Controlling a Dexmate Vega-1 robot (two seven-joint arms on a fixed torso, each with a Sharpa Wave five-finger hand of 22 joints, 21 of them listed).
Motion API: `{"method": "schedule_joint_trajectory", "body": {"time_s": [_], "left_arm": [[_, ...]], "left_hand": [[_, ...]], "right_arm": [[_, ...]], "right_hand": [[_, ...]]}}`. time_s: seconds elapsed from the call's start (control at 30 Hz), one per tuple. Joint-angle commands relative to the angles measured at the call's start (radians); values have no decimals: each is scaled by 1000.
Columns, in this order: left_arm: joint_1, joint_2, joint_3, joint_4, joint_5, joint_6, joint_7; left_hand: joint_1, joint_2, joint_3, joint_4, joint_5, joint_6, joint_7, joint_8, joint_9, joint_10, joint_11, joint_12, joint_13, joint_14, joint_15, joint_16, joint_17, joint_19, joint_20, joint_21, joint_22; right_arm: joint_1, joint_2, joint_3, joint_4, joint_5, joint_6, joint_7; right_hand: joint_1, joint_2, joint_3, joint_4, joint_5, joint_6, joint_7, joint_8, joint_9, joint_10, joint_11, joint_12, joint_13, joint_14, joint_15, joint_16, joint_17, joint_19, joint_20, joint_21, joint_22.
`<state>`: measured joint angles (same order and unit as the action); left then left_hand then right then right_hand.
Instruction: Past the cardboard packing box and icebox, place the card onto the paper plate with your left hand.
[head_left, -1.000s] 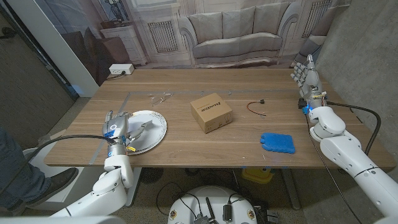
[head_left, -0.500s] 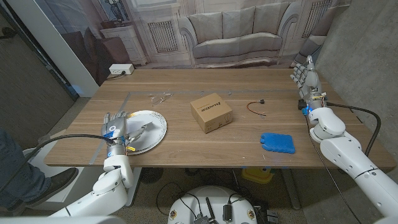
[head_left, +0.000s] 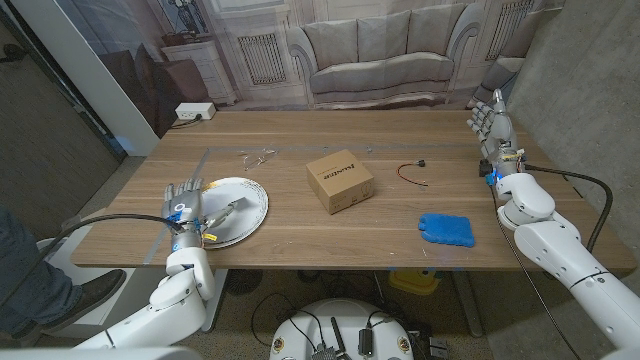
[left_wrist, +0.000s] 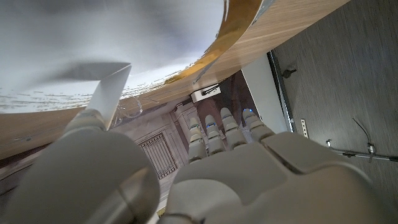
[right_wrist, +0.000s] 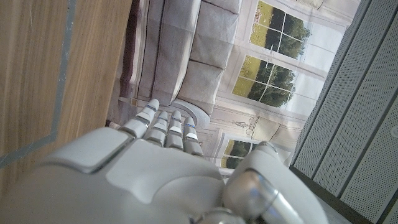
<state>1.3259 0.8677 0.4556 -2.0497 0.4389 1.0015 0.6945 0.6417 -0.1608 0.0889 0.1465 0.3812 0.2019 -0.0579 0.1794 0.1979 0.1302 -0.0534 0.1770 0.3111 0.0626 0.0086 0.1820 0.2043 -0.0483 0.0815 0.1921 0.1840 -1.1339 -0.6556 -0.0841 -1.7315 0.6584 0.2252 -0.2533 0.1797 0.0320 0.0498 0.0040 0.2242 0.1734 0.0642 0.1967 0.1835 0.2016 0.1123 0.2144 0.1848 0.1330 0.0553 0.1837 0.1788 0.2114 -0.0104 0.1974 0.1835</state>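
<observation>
Card (head_left: 228, 209) sits over the plate (head_left: 250, 192), near-left part of the surface (head_left: 300, 235). In the left wrist view the card (left_wrist: 111, 92) stands right at the thumb tip of the left hand (left_wrist: 205, 180), with the white plate (left_wrist: 93, 37) just past it. Cannot tell if the thumb pinches it or if the card already lies on the plate; the other fingers (left_wrist: 214, 134) are straight and spread, nothing in them.

Left hand (head_left: 185, 205) is at the plate's left rim, fingers up and apart. Grip state on the card: cannot tell.

Handling, my read: card is thin, light, stiff-ish, flat. It bends if squeezed hard and slides easily on the slick plate. Best hold is a light pinch on a short edge, thumb against one finger. Picking it off a flat surface would be awkward, so lift from an edge that overhangs or tilts up.

Box (head_left: 340, 180) stands mid-surface, well apart from the plate. Blue icebox (head_left: 446, 229) lies near the right front edge. Both are well right of the plate.

Right hand (head_left: 493, 122) hangs at the far right edge, fingers apart, empty.
</observation>
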Motion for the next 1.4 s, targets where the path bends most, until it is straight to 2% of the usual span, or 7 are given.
{"method": "schedule_joint_trajectory", "body": {"time_s": [0.03,0.4,0.6,1.4], "left_arm": [[-16,25,0,-32,-43,25,-30],[15,15,-57,-35,-118,-47,-10],[18,15,-65,-38,-135,-55,-4],[0,29,-36,-52,-137,-21,6]], "left_hand": [[-14,-2,-16,1,8,-24,5,-3,4,-16,3,6,-5,-19,4,-2,0,-17,4,-1,2],[-74,2,-50,18,9,-17,17,12,4,-22,21,15,-17,-30,12,5,-1,-33,9,1,4],[-172,13,-96,36,9,7,16,24,4,-14,24,26,-30,-32,13,12,0,-40,11,6,7],[-248,24,-132,33,13,18,19,26,2,-9,24,31,-43,-34,8,15,-1,-45,11,9,7]], "right_arm": [[-4,2,-1,-1,-5,5,-5],[-8,0,0,-6,-4,1,-4],[-8,0,1,-6,-3,2,-2],[-13,-3,7,-7,4,5,5]], "right_hand": [[3,1,-2,2,-4,5,1,-1,5,8,-3,-1,3,6,-1,2,3,1,3,4,2],[4,1,-3,2,-4,6,2,-1,5,6,-1,-1,3,7,0,2,3,2,3,4,2],[4,1,-4,1,-4,5,2,-1,5,8,-2,-1,3,7,0,2,3,1,3,4,2],[5,2,-6,1,-4,5,3,-1,5,7,-2,-1,3,8,0,3,3,2,3,4,2]]}}
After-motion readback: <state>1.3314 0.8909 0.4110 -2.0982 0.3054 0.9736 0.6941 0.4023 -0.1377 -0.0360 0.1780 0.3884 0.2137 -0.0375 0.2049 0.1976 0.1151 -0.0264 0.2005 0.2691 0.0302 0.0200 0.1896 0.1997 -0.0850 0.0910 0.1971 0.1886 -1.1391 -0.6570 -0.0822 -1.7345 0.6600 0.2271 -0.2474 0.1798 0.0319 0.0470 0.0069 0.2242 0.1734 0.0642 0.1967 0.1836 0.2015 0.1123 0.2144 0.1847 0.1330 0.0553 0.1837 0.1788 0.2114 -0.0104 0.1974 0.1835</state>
